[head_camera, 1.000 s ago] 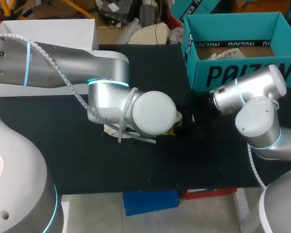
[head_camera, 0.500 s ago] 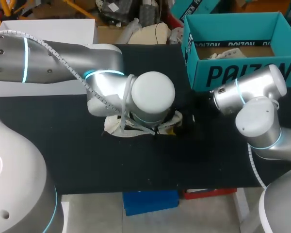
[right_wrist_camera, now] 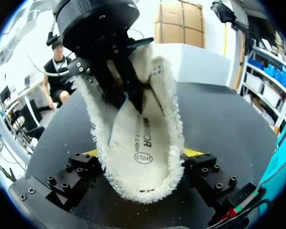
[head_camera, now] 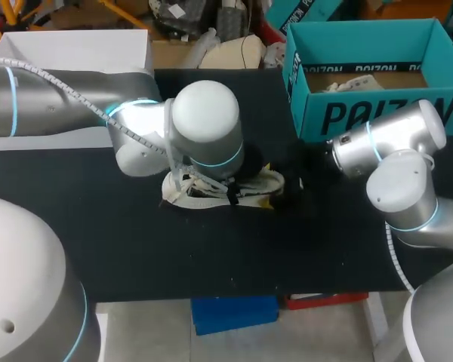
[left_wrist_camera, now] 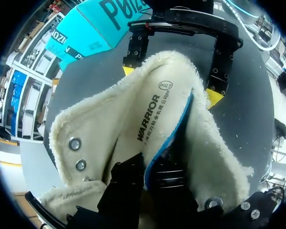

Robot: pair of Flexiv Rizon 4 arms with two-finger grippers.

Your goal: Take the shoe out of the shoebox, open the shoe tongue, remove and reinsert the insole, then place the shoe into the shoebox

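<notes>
1. Head view: the shoe [head_camera: 258, 184], cream and fluffy, sits on the black surface [head_camera: 211, 249] near the middle, out of the box. The open teal shoebox [head_camera: 377, 113] stands at the far right corner, apart from the shoe. The left arm [head_camera: 204, 124] hangs right over the shoe and hides its gripper. The right gripper [head_camera: 288, 187] is at the shoe's right end, dark and hard to make out here.
2. Left wrist view: the left gripper [left_wrist_camera: 150, 174] reaches down into the shoe opening, black fingers pressed on either side of the insole [left_wrist_camera: 148, 114], pinching its blue-edged rim. That side of the insole is lifted off the shoe bed. Ahead, the right gripper's yellow tips touch both sides of the shoe's far end. The shoebox is beyond it.
3. Right wrist view: the right gripper [right_wrist_camera: 140, 155] clamps the near end of the shoe, a yellow tip against each side. The left gripper comes down from above into the opening, pinching the insole.
</notes>
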